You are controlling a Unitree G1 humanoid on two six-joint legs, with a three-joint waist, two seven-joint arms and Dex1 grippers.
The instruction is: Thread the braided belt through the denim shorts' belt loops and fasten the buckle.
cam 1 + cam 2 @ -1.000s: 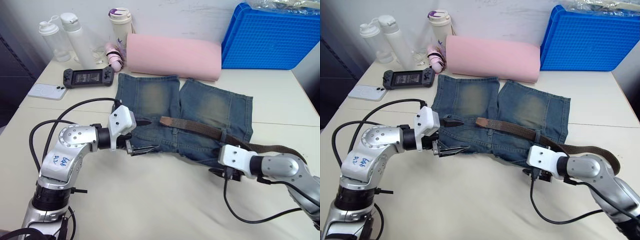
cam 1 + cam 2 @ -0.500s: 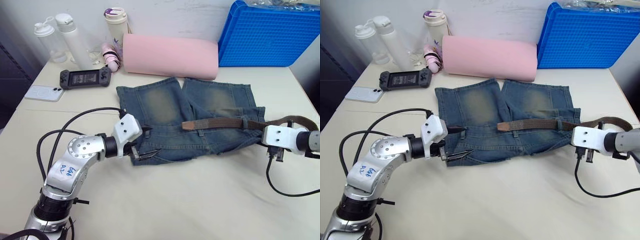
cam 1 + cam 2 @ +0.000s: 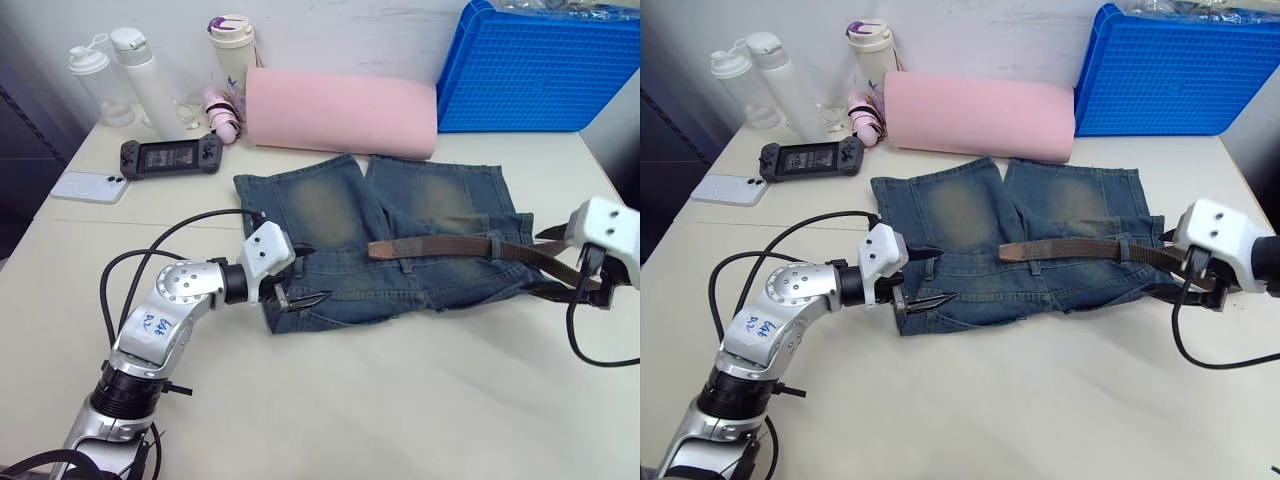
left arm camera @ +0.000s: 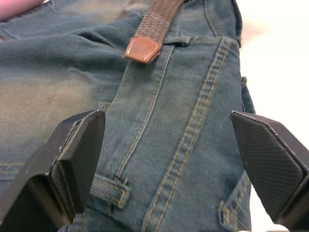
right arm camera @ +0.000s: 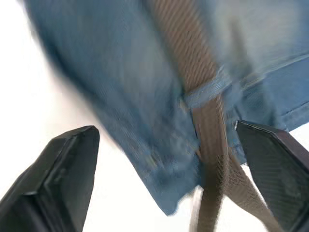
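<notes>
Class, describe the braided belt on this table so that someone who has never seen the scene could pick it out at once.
Find the denim shorts lying in front of the pink roll. Across their waistband runs the braided belt, a narrow brown woven strap with a smooth leather tip, passing under a belt loop. Unlike the black robot cables nearby, it is brown and flat.

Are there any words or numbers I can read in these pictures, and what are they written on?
Blue handwriting on the left arm's silver shell: too scrawled to read for sure.
Handheld game console screen: lit, but too small to read.
White bottle with the purple-topped lid: a dark mark, too small to read.
Nothing readable on the denim shorts or the braided belt.
</notes>
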